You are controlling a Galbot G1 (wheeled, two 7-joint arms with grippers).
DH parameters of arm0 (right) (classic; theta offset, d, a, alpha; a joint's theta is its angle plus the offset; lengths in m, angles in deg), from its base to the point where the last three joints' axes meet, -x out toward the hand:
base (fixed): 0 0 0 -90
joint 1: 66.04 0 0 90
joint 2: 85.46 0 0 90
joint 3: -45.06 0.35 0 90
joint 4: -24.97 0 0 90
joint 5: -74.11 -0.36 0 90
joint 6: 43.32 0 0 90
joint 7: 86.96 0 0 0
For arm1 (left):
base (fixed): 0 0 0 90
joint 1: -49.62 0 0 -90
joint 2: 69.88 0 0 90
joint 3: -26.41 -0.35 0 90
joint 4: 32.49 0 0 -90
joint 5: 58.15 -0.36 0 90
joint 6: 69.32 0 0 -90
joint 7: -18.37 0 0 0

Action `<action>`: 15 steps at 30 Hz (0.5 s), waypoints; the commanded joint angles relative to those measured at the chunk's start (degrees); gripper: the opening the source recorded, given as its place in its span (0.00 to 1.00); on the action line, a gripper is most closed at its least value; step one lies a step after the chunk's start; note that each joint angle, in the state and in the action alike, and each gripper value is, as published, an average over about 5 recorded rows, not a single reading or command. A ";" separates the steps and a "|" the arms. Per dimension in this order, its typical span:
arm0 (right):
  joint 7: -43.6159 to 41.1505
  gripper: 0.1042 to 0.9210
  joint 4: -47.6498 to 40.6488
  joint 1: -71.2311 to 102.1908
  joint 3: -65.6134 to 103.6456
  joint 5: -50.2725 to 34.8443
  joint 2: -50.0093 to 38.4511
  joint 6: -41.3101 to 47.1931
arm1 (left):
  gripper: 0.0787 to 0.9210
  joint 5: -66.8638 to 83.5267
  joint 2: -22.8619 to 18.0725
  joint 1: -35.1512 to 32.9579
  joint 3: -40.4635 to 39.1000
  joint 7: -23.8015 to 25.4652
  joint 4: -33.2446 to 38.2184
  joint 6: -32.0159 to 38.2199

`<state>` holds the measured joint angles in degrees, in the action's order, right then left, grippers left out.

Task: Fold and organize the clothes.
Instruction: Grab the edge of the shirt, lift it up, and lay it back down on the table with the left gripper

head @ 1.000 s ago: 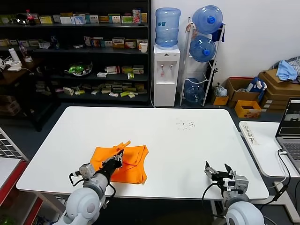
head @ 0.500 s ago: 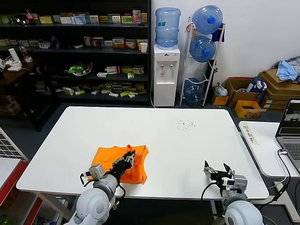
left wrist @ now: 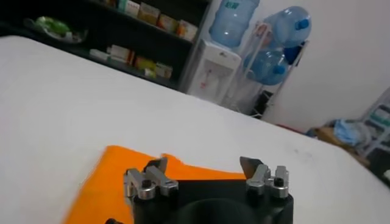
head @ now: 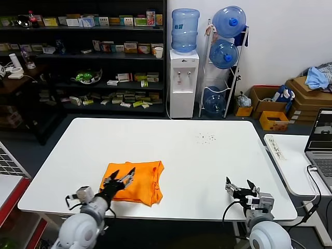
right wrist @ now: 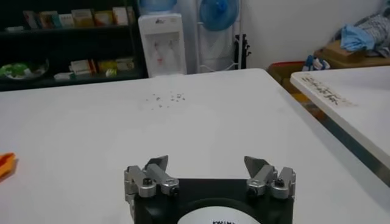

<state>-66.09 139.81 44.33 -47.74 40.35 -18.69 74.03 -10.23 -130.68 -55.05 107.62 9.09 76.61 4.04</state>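
Shelves and water bottles stand behind your white desk (head: 207, 166). On its left near part lies the orange T-shirt (head: 136, 182), folded into a compact rectangle. Your left hand (head: 120, 181) hovers over the shirt's near-left edge, fingers spread and holding nothing. Folding looks nearly done; next you would likely neaten or shift the bundle. Your right hand (head: 242, 190) waits released at the near right edge, well apart

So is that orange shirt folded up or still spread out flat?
Folded: the orange T-shirt lies as a compact rectangle, layered edges along one side, no sleeves sticking out.
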 commanded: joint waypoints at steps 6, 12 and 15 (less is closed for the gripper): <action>0.05 0.88 0.66 -0.31 -0.10 -0.53 -0.34 0.16 | 0.88 -3.35 11.75 -1.37 6.21 12.23 -13.20 5.14; 0.00 0.88 0.78 0.19 0.61 -0.72 -0.57 0.09 | 0.88 -3.29 11.03 -0.28 3.83 12.59 -14.75 5.00; 0.05 0.88 0.72 0.07 0.48 -0.67 -0.36 0.14 | 0.88 -3.30 10.63 0.08 3.21 12.57 -15.06 5.02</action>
<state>-66.07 140.44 44.40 -47.43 39.73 -19.08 74.15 -12.69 -122.52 -55.24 111.20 18.80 65.56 7.86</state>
